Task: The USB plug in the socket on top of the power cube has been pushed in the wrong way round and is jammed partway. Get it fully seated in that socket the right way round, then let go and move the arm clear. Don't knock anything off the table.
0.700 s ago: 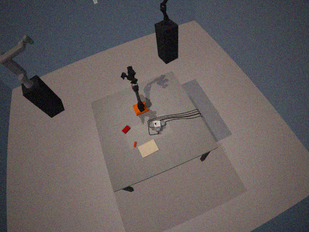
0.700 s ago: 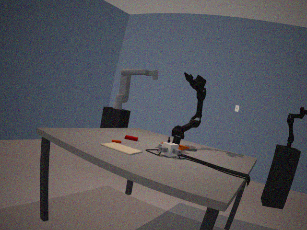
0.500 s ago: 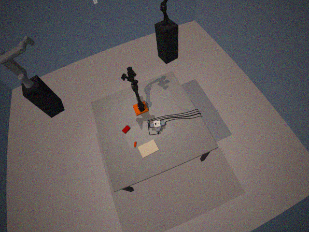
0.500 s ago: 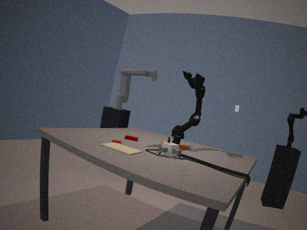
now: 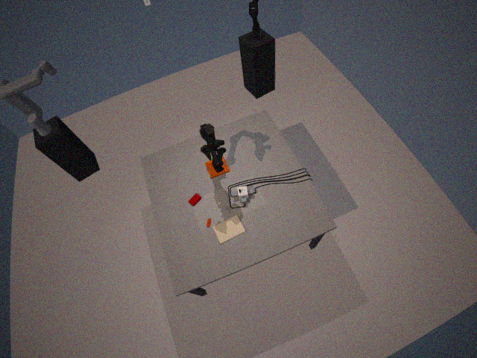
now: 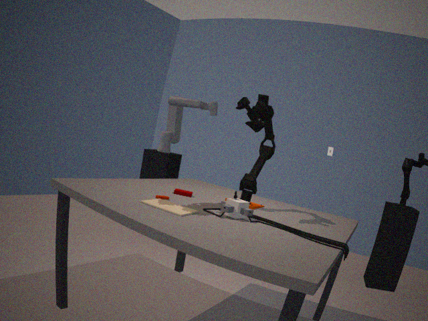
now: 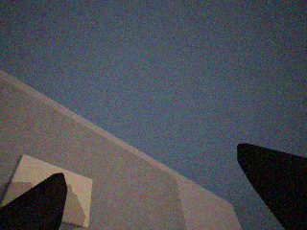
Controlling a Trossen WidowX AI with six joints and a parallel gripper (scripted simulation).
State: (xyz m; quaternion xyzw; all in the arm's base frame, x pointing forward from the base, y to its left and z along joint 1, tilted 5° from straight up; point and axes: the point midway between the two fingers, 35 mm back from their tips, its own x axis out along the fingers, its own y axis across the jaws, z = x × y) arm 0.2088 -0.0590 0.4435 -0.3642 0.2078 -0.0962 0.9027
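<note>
The white power cube [image 5: 244, 193] [image 6: 238, 206] stands on the table, with grey plugs around its sides. The small black USB plug [image 6: 235, 194] stands upright out of its top, and shows as a dark mark in the top view. How deep it sits and which way round it is cannot be told. My gripper [image 6: 242, 114] [image 7: 153, 166] is open and empty, high above the table and well clear of the cube and plug. In the wrist view its two dark fingers stand wide apart, and neither the cube nor the plug is in that view.
Black cables [image 6: 297, 233] run from the cube over the table edge. A cream board [image 5: 235, 227] [image 6: 169, 207] [image 7: 43, 170], a red block [image 5: 194, 199] [image 6: 182, 192] and a small orange piece [image 5: 209, 222] [image 6: 162, 197] lie on the table. My arm stands on an orange plate [image 5: 211, 171] [image 6: 256, 206]. Two other arms stand on pedestals beyond.
</note>
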